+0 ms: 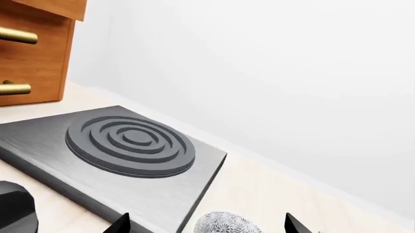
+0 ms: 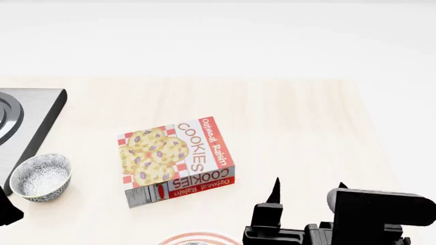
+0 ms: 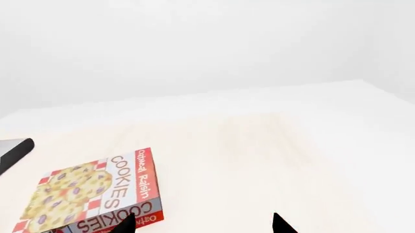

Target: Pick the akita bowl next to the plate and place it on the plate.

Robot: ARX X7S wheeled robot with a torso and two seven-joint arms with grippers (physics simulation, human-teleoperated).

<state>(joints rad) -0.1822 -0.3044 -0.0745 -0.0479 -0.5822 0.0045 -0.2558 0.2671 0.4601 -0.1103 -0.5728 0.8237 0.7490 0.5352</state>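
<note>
A small akita bowl (image 2: 41,176) with a fine grey pattern stands upright next to the stove plate, left of the cookie box. Only a sliver of the plate's (image 2: 197,238) red-ringed rim shows at the bottom edge of the head view, down and to the right of that bowl. In the left wrist view the bowl's (image 1: 224,224) patterned side lies between the spread tips of my left gripper (image 1: 207,223), which is open and not touching it. My right gripper (image 2: 308,186) is open and holds nothing, over bare table to the right of the box; its tips (image 3: 204,224) show wide apart.
A dark grey stove plate (image 1: 129,141) with raised rings sits at the table's left (image 2: 20,117). A wooden cabinet (image 1: 32,53) with brass handles stands behind it. A cookie box (image 2: 177,161) lies flat mid-table, also in the right wrist view (image 3: 91,191). A white wall borders the table.
</note>
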